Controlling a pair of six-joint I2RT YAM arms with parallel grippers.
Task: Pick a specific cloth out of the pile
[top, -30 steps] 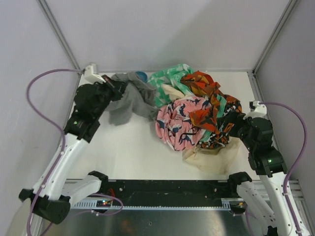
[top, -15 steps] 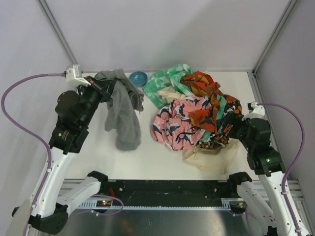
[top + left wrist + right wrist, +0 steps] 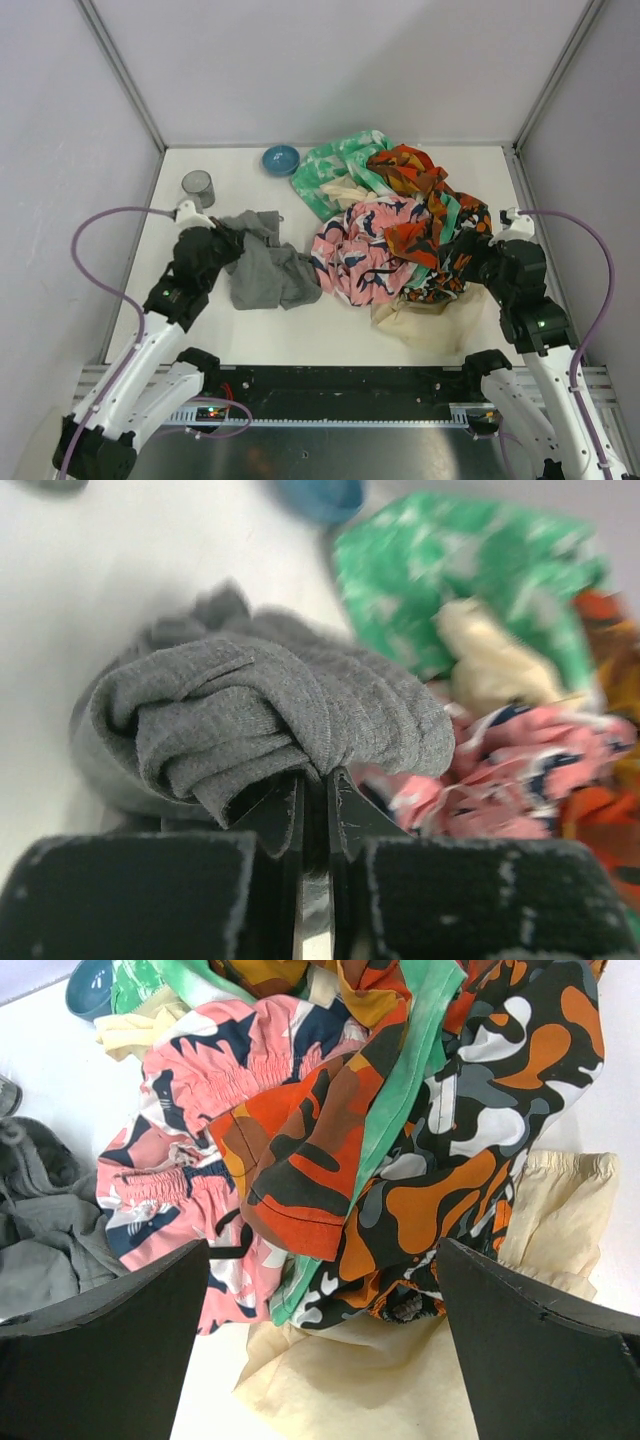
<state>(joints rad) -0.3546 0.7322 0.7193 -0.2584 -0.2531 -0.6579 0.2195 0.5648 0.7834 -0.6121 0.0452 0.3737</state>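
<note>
The dark grey cloth (image 3: 265,273) lies crumpled on the white table left of the pile (image 3: 400,235), its right edge touching the pink cloth. My left gripper (image 3: 228,243) is shut on the grey cloth's left end; in the left wrist view the grey fabric (image 3: 270,720) bunches over the closed fingertips (image 3: 352,810) of the gripper (image 3: 314,792). My right gripper (image 3: 470,255) is open and empty at the pile's right side; its wrist view shows the orange camouflage cloth (image 3: 470,1160), the pink cloth (image 3: 190,1150) and the beige cloth (image 3: 400,1380) between the wide fingers.
A blue bowl (image 3: 281,159) sits at the back next to the mint green cloth (image 3: 335,165). A grey cup (image 3: 197,186) stands at the back left. Walls and frame posts close the table on three sides.
My left gripper has pulled the grey cloth away from the pile, lifted it, then lowered it forward onto the table. The grey cup is now uncovered. The right arm has stayed put.
</note>
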